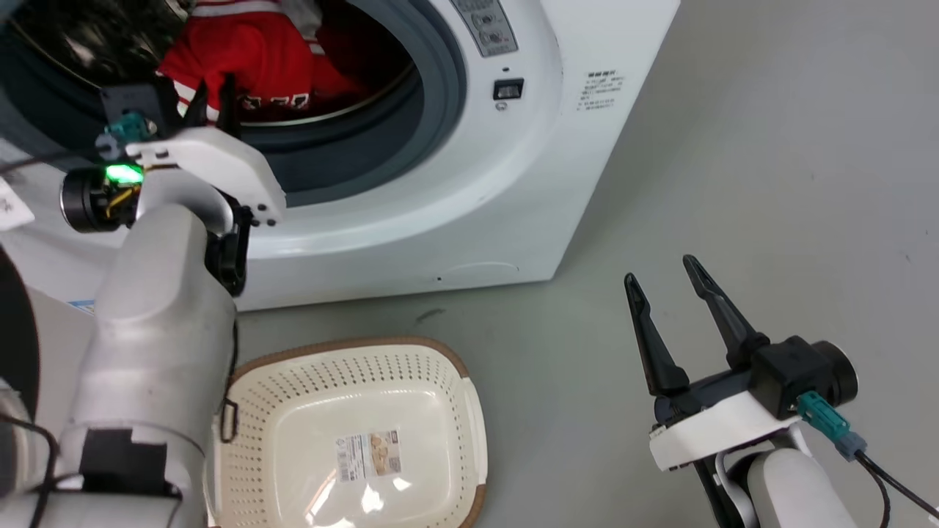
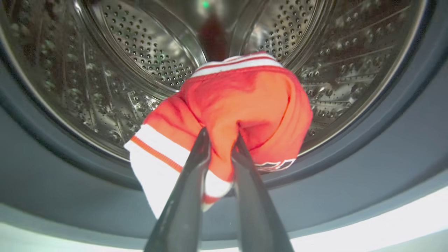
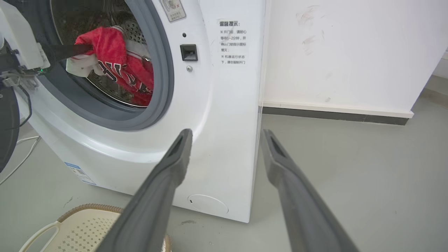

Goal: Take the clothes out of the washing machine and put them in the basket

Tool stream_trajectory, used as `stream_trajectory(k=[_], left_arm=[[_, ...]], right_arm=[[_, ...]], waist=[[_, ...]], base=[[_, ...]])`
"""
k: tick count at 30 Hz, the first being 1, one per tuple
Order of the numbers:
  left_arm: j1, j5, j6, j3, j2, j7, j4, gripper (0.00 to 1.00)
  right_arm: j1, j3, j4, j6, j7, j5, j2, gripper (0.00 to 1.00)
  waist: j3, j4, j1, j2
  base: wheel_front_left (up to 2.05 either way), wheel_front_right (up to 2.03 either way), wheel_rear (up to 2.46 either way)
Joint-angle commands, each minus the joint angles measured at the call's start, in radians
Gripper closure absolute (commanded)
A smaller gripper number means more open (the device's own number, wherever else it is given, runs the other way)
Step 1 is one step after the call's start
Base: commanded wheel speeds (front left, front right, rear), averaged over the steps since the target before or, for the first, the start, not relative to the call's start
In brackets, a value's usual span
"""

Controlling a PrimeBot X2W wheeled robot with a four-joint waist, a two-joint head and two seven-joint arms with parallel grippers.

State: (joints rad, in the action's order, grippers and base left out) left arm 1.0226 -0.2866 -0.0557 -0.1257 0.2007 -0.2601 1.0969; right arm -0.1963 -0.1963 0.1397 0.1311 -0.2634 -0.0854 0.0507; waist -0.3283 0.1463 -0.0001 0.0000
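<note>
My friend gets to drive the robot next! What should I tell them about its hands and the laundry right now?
Left gripper: shut on a red garment in the washing machine's porthole.
Right gripper: open, holding nothing, above the floor right of the basket.
The basket stands before the machine, no clothes in it.
Done: one garment gripped.
Left to do: pull it out, drop it in the basket, check the drum for more.

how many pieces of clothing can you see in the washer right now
1: a red jersey, pinched by the left gripper at the mouth of the washing machine. Others may lie hidden deeper in the drum.
</note>
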Motion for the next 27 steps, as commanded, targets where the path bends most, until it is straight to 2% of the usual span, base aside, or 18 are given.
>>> stream_trajectory(k=[1,11,16,24,25,27], left_arm=[[-0.037,-0.002,0.005,0.009,-0.006,-0.006,-0.038,1.00],[-0.359,0.029,0.020,0.065,-0.048,-0.006,-0.395,1.00],[-0.519,0.044,0.009,0.075,-0.076,-0.006,-0.564,1.00],[-0.774,0.062,0.023,0.032,-0.107,0.001,-0.818,1.00],[-0.876,0.055,0.042,0.014,-0.118,0.034,-0.916,1.00],[-0.941,0.054,0.056,-0.006,-0.124,0.064,-0.982,1.00]], right_arm=[[0.018,0.004,0.002,-0.001,-0.001,0.003,-0.001,0.00],[0.088,0.026,-0.012,-0.001,0.022,-0.004,-0.001,0.00],[0.134,0.047,-0.028,-0.001,0.039,-0.006,-0.001,0.00],[0.192,0.055,-0.060,-0.001,0.069,-0.007,-0.001,0.00],[0.204,0.057,-0.076,-0.001,0.077,-0.005,-0.001,0.00],[0.213,0.063,-0.090,-0.001,0.082,-0.001,-0.001,0.00]], waist=[[0.048,-0.028,0.0001,0.0000],[0.176,-0.064,0.0001,0.0000],[0.233,-0.086,0.0001,0.0000],[0.298,-0.120,0.0001,0.0000],[0.300,-0.129,0.0001,0.0000],[0.294,-0.141,0.0001,0.0000]], base=[[0.00,0.00,0.00],[0.00,0.00,0.00],[0.00,0.00,0.00],[0.00,0.00,0.00],[0.00,0.00,0.00],[0.00,0.00,0.00]])
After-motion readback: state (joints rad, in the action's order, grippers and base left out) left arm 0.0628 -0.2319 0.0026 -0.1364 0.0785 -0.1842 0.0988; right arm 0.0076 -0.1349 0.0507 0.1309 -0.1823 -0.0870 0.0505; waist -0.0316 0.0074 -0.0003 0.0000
